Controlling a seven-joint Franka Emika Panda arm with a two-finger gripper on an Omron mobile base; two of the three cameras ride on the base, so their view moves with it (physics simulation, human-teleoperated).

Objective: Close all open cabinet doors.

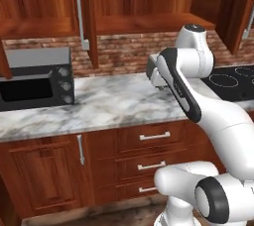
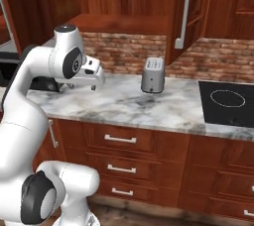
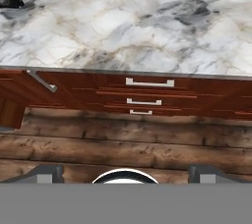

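Three upper cabinet doors stand open. One cabinet door (image 1: 90, 19) swings out edge-on over the counter, its silver bar handle (image 1: 80, 14) facing left. The second cabinet door (image 1: 237, 7) juts out at the top right; it shows again as the door (image 2: 194, 17) with its handle (image 2: 184, 14). Bare shelves lie open between them. My gripper (image 2: 84, 86) hangs well below the doors, higher than the marble counter (image 1: 104, 103) and out in front of it, pointing down. Its jaws are open and hold nothing. In the hand view the fingertips (image 3: 47, 171) stand wide apart over the floor.
A grey toaster (image 2: 153, 75) stands on the counter right of my hand. A microwave (image 1: 34, 84) sits at the far left and a black cooktop (image 2: 227, 102) at the right. Drawer fronts (image 3: 147, 93) run below the counter edge.
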